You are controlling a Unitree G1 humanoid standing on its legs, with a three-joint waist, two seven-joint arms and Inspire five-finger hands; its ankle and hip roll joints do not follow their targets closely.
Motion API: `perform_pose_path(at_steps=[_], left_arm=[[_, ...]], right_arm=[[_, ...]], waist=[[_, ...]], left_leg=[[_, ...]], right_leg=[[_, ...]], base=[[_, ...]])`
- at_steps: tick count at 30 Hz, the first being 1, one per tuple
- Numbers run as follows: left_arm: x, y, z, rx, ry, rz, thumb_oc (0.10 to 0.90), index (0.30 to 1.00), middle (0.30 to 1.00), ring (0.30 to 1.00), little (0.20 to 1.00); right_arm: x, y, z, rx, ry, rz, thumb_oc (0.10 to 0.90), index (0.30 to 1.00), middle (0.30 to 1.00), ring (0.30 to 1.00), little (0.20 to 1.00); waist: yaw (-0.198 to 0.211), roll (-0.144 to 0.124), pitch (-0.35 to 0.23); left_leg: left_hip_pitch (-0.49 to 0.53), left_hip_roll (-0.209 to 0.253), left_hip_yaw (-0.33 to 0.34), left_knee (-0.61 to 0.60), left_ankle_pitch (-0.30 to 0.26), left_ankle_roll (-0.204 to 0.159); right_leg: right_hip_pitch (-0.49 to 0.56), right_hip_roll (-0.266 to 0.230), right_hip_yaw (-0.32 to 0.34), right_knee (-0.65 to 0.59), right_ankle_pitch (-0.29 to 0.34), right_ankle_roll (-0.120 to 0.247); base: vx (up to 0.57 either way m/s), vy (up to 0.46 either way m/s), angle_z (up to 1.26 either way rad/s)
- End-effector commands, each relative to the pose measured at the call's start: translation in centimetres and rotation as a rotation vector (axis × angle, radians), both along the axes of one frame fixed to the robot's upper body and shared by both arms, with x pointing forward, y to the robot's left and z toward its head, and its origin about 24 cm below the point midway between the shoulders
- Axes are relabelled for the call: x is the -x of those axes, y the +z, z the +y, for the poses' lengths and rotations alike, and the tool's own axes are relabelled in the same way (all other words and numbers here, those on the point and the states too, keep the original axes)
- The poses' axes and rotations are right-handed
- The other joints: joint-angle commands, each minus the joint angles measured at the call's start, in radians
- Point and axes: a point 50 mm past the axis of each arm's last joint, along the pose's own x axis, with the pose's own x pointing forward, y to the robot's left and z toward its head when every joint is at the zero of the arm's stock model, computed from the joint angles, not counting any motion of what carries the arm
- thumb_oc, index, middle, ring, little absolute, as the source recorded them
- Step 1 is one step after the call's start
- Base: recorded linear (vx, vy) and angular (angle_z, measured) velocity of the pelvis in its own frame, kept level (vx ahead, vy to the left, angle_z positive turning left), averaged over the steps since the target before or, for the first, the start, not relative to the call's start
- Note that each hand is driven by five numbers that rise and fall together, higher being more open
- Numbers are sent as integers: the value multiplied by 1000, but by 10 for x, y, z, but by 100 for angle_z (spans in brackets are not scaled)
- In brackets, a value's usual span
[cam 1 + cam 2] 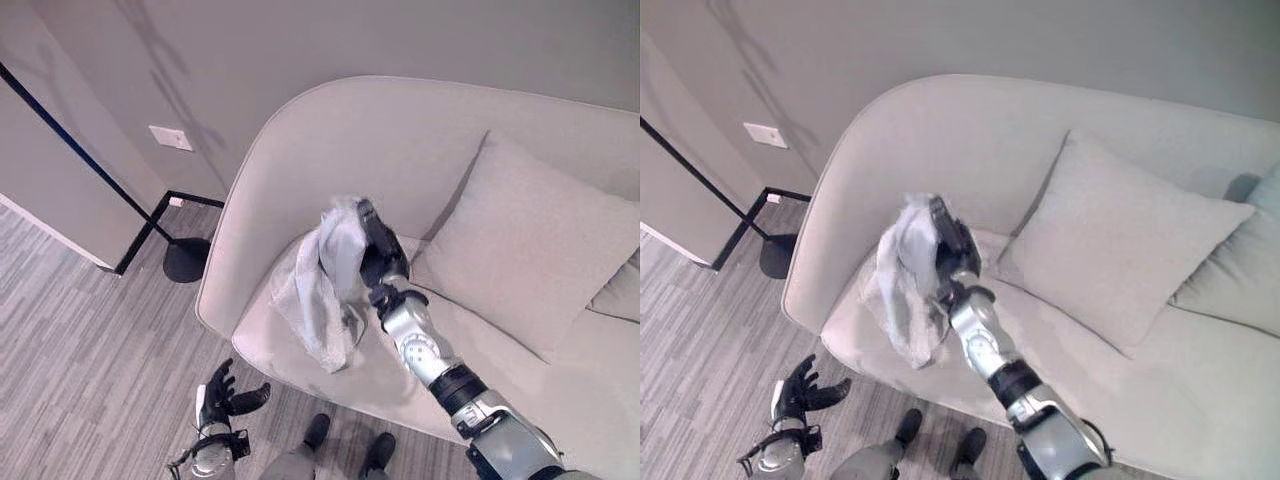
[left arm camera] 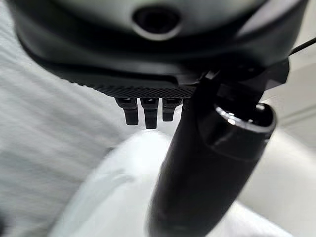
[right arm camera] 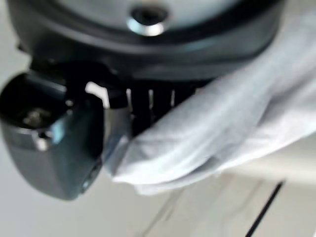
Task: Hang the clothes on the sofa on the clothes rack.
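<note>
A pale blue-grey garment (image 1: 322, 285) hangs lifted above the beige sofa (image 1: 330, 140), its lower folds drooping toward the seat's left end. My right hand (image 1: 378, 248) is shut on the garment's upper part, with cloth bunched between thumb and fingers (image 3: 143, 106); the same garment (image 3: 217, 128) spreads past them in the right wrist view. My left hand (image 1: 225, 397) hangs low over the floor beside the sofa's front, fingers spread and holding nothing. A black clothes rack pole (image 1: 80, 150) slants down to its round base (image 1: 186, 259) left of the sofa.
A large beige cushion (image 1: 530, 240) leans on the sofa back to the right, with a second cushion (image 1: 1240, 270) beyond it. A wall socket plate (image 1: 171, 137) is on the grey wall. Grey plank flooring (image 1: 70, 330) spreads left of the sofa.
</note>
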Motion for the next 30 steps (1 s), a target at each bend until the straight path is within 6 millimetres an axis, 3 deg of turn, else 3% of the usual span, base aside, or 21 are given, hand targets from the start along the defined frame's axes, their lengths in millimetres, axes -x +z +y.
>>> perform_pose_path(at_steps=[1, 2, 3, 4, 5, 6, 8, 10, 11, 13, 21, 30], left_arm=[[-17, 19, 23, -133, -19, -91, 800, 900, 900, 900, 900], [-17, 19, 24, -133, -19, -92, 800, 900, 900, 900, 900], [-21, 28, 26, -151, -26, -133, 800, 900, 900, 900, 900], [-22, 32, 29, -172, -24, -147, 800, 900, 900, 900, 900], [-22, 32, 29, -173, -24, -147, 800, 900, 900, 900, 900], [-24, 39, 34, -216, -20, -166, 800, 900, 900, 900, 900], [-25, 42, 37, -252, -16, -174, 800, 900, 900, 900, 900], [-28, 52, 46, -359, 9, -196, 800, 900, 900, 900, 900], [-28, 52, 46, -360, 10, -196, 800, 900, 900, 900, 900], [-33, 64, 56, -498, 32, -240, 800, 900, 900, 900, 900], [-58, 92, 72, -708, 63, -343, 800, 900, 900, 900, 900], [-96, 123, 60, -840, -20, -461, 800, 900, 900, 900, 900]], right_arm=[[-2, 77, 27, -116, 54, -307, 400, 300, 300, 300, 300], [-2, 77, 27, -116, 54, -307, 400, 300, 300, 300, 300], [-5, 103, 32, -107, 65, -371, 400, 300, 300, 300, 300], [-5, 117, 36, -112, 73, -407, 400, 300, 300, 300, 300], [-5, 117, 36, -113, 74, -407, 400, 300, 300, 300, 300], [-4, 140, 44, -109, 91, -463, 400, 300, 300, 300, 300], [-3, 150, 49, -111, 106, -488, 400, 300, 300, 300, 300], [5, 176, 58, -104, 137, -570, 400, 300, 300, 300, 300], [5, 176, 58, -104, 138, -571, 400, 300, 300, 300, 300], [17, 199, 62, -100, 169, -670, 400, 300, 300, 300, 300], [38, 245, 63, -138, 199, -851, 400, 300, 300, 300, 300], [58, 292, 79, -207, 222, -963, 400, 300, 300, 300, 300]], waist=[[19, -38, -115], [18, -39, -118], [25, -38, -129], [25, -41, -137], [25, -41, -136], [27, -45, -145], [24, -48, -152], [18, -58, -165], [18, -58, -165], [6, -72, -175], [-32, -95, -194], [-70, -114, -223]], left_leg=[[31, 14, 56, -12, -49, 5], [26, 13, 55, -12, -46, 5], [42, 15, 60, -12, -52, 4], [40, 14, 59, -12, -49, 4], [41, 14, 60, -12, -50, 4], [52, 18, 65, -12, -56, 3], [50, 17, 65, -12, -54, 3], [55, 19, 70, -12, -58, 2], [55, 19, 70, -12, -58, 2], [62, 20, 74, -12, -63, -1], [66, 25, 81, -12, -74, -7], [72, 28, 90, -12, -86, -11]], right_leg=[[83, -53, 48, 7, -120, 92], [79, -55, 46, 7, -118, 93], [92, -52, 50, 7, -123, 91], [91, -53, 49, 7, -122, 91], [92, -53, 50, 7, -122, 91], [101, -49, 55, 7, -126, 90], [98, -50, 56, 7, -124, 90], [101, -46, 64, 7, -125, 88], [101, -46, 64, 7, -125, 88], [103, -43, 70, 7, -126, 86], [100, -37, 81, 7, -127, 87], [94, -31, 93, 7, -124, 91]], base=[[28, -1, -15], [50, 6, -13], [33, 10, -4], [39, 5, -3], [34, -7, -1], [31, -2, 1], [16, -1, 1], [0, 0, 0], [27, -8, -3], [18, -10, -6], [10, -9, -5], [3, -4, -1]])
